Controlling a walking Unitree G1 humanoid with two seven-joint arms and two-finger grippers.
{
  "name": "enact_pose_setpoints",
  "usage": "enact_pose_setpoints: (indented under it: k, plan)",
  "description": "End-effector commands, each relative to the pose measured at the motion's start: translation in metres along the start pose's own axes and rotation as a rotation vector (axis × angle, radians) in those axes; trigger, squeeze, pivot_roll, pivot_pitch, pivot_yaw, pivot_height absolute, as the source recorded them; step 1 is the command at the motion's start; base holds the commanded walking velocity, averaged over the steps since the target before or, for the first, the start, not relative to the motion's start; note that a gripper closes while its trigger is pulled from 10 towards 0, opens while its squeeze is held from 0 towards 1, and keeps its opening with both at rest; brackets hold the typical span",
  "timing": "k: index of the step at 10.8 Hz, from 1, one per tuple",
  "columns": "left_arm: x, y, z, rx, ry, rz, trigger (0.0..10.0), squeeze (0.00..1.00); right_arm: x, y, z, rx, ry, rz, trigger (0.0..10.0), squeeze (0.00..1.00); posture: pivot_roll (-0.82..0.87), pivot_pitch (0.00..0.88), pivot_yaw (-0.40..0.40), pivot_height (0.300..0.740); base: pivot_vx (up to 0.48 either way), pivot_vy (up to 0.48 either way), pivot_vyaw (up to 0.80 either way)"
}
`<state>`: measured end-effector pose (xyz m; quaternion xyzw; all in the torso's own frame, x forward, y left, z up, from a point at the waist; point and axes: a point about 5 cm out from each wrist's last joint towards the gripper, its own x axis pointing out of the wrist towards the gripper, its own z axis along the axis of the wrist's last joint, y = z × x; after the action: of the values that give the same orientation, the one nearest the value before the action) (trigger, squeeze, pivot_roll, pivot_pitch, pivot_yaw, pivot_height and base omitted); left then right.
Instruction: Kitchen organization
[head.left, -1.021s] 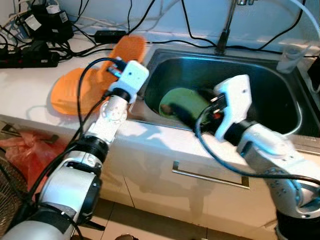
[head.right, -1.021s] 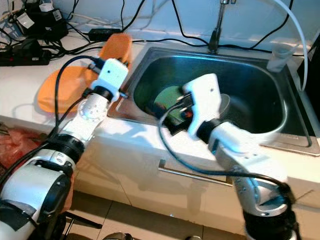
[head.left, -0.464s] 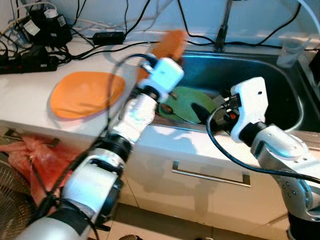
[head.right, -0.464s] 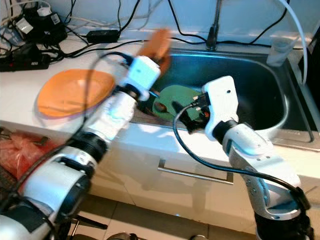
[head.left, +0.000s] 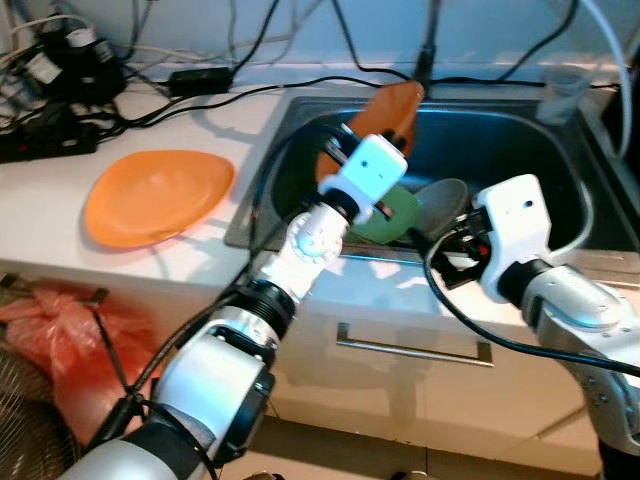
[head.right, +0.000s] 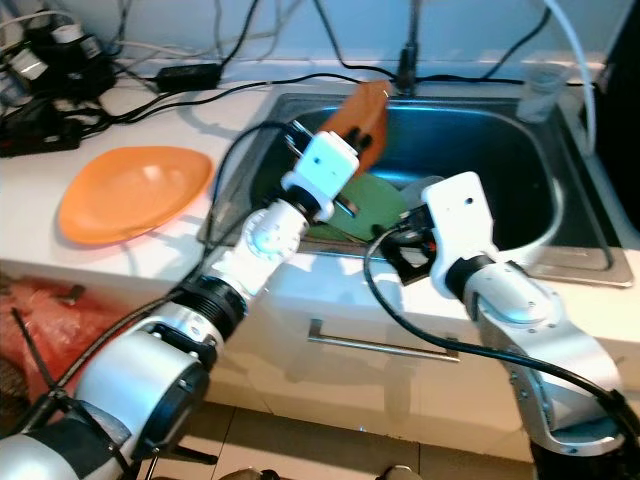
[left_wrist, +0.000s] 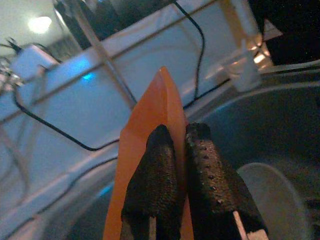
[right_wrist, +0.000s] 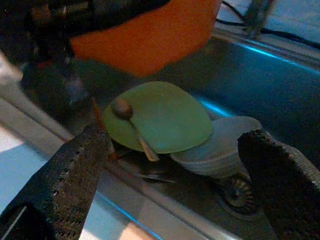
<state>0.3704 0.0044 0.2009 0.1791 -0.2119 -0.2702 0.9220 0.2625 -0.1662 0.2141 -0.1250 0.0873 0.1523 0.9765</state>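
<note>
Two orange plates: beside the sink one lies on the counter, over it my left gripper clamps the other edge-up above a green plate and bowl, while my right gripper gapes wide at its front rim.

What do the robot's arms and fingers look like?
Both arms are shiny silver tubes with black joint rings, each ending in a white boxy wrist block. Thin black cables loop along them. The left gripper and right gripper each have two long black fingers with a bumpy, dotted surface.
</note>
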Motion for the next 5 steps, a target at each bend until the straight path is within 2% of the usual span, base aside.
enact_pose_setpoints:
  k: [1,3,5]
  plan:
    - [-0.001,0.003,-0.001,-0.022,-0.003,0.016,0.0,0.0,-0.004,-0.001,0.004,-0.005,-0.018,-0.019,10.0,0.0,-0.27,0.085,0.125,0.74,0.0,0.0,0.0]
    - [-0.003,-0.003,-0.009,-0.071,0.057,0.017,0.0,0.0,-0.005,0.0,0.011,0.007,-0.06,-0.028,10.0,0.0,-0.27,0.089,0.119,0.74,0.0,0.0,0.0]
    - [-0.005,-0.006,-0.016,-0.084,0.101,0.013,0.0,0.0,-0.003,0.002,0.015,0.02,-0.073,-0.014,10.0,0.0,-0.27,0.092,0.114,0.74,0.0,0.0,0.0]
